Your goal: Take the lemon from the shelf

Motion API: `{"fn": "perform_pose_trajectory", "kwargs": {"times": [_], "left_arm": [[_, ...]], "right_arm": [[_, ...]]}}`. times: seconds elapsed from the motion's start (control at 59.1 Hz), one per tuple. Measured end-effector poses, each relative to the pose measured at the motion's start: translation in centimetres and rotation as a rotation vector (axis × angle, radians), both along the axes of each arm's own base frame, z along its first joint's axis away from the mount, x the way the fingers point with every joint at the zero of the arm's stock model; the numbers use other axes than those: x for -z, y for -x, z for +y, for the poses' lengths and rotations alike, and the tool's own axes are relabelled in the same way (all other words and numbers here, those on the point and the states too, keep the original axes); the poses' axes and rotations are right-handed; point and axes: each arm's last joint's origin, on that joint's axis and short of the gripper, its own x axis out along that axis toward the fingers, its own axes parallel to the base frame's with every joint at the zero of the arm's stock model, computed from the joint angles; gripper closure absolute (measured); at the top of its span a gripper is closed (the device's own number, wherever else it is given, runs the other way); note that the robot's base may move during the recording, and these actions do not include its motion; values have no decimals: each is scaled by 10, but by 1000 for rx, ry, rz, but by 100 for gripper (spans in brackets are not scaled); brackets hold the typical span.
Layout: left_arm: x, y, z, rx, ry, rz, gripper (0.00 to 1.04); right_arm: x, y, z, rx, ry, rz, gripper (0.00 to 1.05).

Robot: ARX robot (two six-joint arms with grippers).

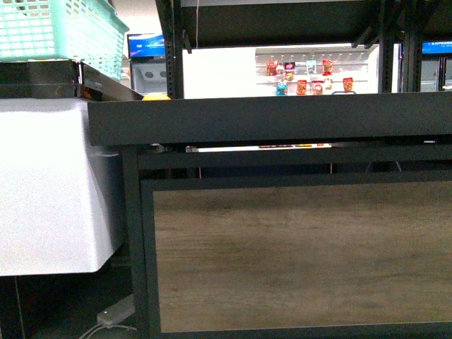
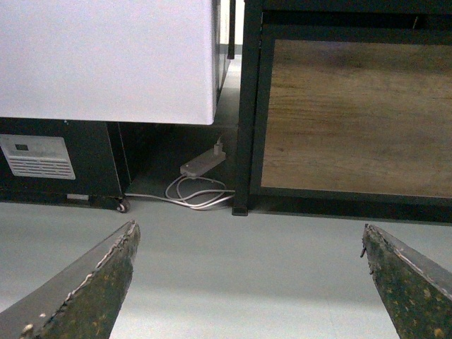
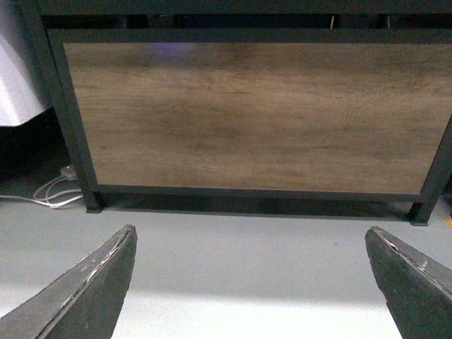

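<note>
The lemon cannot be picked out with any certainty: in the front view only a small yellow-orange sliver peeks over the raised rim at the left end of the shelf, and too little of it shows to tell which fruit it is. The shelf fills most of that view, its dark tray edge running across at mid height, with black posts rising above it and a wood panel framed in black below. Left of the shelf, just beside its corner post, stands a white cabinet, and a green basket sits higher up above it. Through the gap over the tray, far behind, small colourful packets hang on a bright white wall. Neither arm shows in the front view. The left gripper hangs low over the grey floor, its two dark, scuffed fingers spread wide apart with nothing between them; it faces the gap where the white cabinet meets the shelf's left post, and there a white power strip lies on the floor with a looped cable beside it. The right gripper is also low over the floor, facing the wood panel squarely, fingers spread just as wide and holding nothing. Both grippers are well apart from the shelf's tray.
</note>
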Motion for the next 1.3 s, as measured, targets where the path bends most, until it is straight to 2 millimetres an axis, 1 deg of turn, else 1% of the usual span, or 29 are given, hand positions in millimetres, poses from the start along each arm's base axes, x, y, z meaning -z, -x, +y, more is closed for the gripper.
{"fn": "perform_pose_trajectory", "kwargs": {"times": [1.303], "left_arm": [[0, 0, 0, 0, 0, 0, 8]], "right_arm": [[0, 0, 0, 3, 0, 0, 7]]}}
